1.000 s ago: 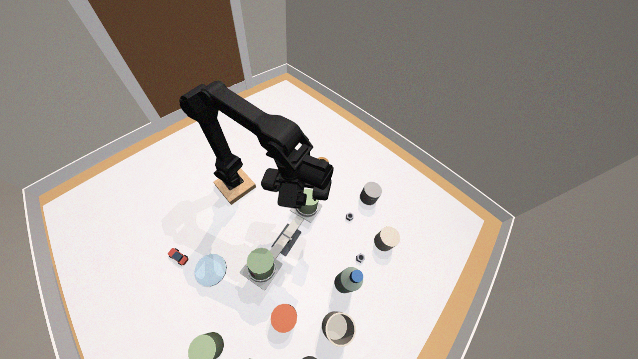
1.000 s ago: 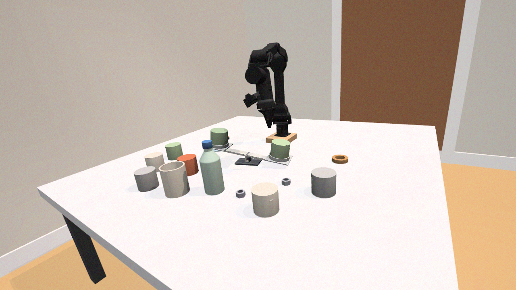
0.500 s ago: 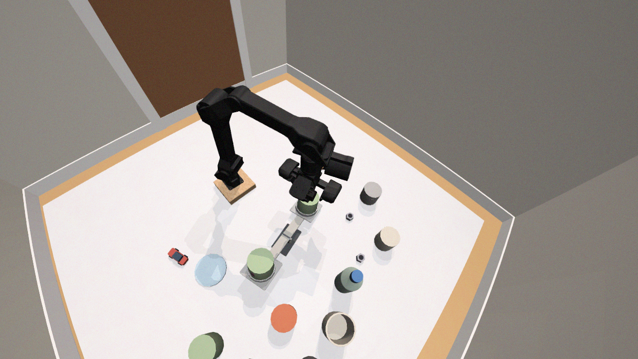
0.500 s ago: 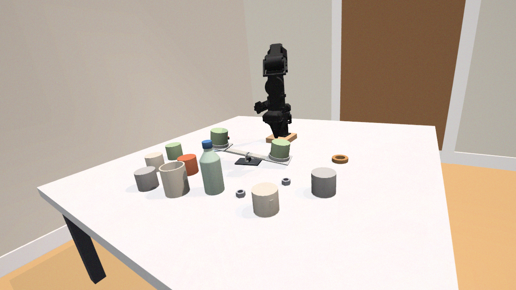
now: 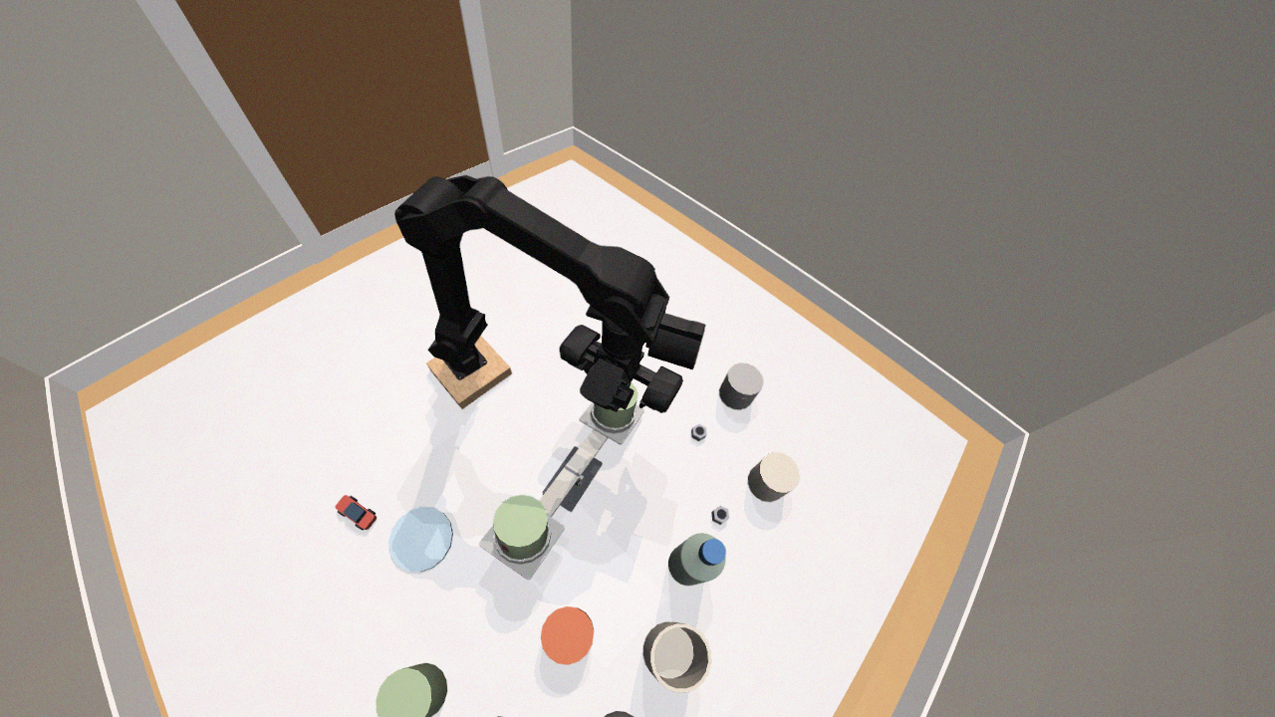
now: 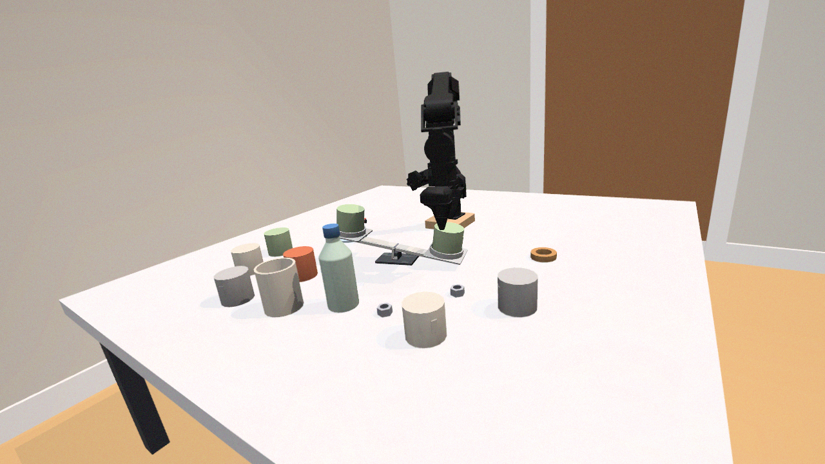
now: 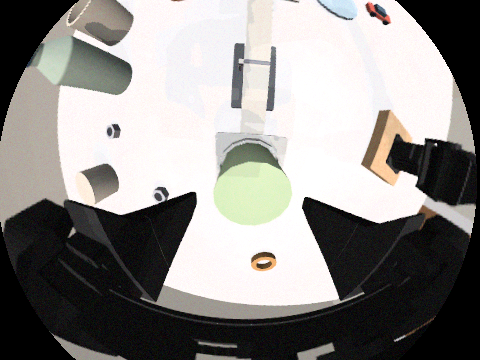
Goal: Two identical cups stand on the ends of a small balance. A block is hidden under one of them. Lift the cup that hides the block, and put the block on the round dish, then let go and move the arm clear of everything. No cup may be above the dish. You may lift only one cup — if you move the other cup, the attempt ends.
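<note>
The balance [image 5: 560, 492] [image 6: 378, 243] [image 7: 256, 95] is tilted, its end under my gripper low and the other end high. A green cup [image 5: 613, 415] [image 6: 448, 243] [image 7: 252, 214] stands upside down on the low end. The matching green cup [image 5: 521, 528] [image 6: 350, 220] stands on the high end. My gripper [image 6: 443, 227] [image 7: 251, 200] is open and empty, pointing down over the low cup. In the wrist view its fingers show on both sides of that cup, with gaps. The pale blue round dish [image 5: 420, 539] [image 7: 341, 7] lies beside the high end. The block is not visible.
A green bottle [image 5: 693, 566] [image 6: 339, 280] [image 7: 92, 70], a grey cup [image 5: 739, 387] [image 6: 517, 292], a beige cup [image 5: 773, 478] [image 6: 423, 321] and an orange cup [image 5: 567, 634] stand around the balance. A toy car [image 5: 356, 512] lies by the dish. An orange ring [image 6: 543, 258] lies beyond the low end.
</note>
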`<move>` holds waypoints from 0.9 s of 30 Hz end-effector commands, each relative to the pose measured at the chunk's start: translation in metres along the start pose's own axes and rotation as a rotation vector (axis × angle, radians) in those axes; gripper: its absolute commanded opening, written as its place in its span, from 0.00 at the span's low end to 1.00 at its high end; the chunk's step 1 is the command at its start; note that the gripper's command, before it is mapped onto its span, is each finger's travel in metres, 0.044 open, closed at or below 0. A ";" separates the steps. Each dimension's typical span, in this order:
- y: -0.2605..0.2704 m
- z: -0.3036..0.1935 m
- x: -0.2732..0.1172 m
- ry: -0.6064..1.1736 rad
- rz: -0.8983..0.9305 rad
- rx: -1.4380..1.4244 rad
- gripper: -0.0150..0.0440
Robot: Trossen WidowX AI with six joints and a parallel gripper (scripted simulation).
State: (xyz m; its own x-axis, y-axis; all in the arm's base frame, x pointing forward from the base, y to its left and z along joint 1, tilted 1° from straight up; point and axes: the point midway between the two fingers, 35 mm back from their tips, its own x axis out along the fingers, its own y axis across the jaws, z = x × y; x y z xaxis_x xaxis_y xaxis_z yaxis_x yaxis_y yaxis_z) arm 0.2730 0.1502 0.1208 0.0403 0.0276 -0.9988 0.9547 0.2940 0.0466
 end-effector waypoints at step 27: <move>-0.002 0.001 0.049 -0.004 -0.006 0.004 1.00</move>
State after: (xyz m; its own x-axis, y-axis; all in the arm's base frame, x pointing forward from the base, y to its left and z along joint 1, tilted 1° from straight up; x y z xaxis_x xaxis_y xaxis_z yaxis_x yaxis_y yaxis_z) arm 0.2745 0.1511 0.0769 0.0391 0.0269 -0.9989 0.9547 0.2940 0.0453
